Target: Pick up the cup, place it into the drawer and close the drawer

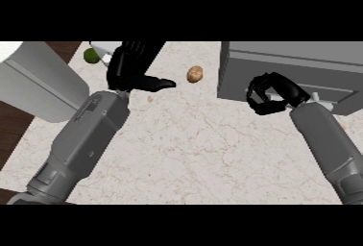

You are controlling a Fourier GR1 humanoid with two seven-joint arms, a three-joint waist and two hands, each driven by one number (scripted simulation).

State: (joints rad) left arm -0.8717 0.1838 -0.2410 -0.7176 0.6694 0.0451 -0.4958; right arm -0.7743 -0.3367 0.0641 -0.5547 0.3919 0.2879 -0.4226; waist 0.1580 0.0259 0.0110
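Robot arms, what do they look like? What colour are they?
They are grey and chunky, like long rounded boxes with panel lines. The left forearm has a speckled patch near its wrist; the right forearm has a small pale piece at its wrist. The left hand and right hand are black, with thick fingers and a thumb. No cables show.

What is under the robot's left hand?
Only a white edge peeks out beside the left hand, next to a small green thing. The hand covers the rest, so whether it is the cup cannot be told.
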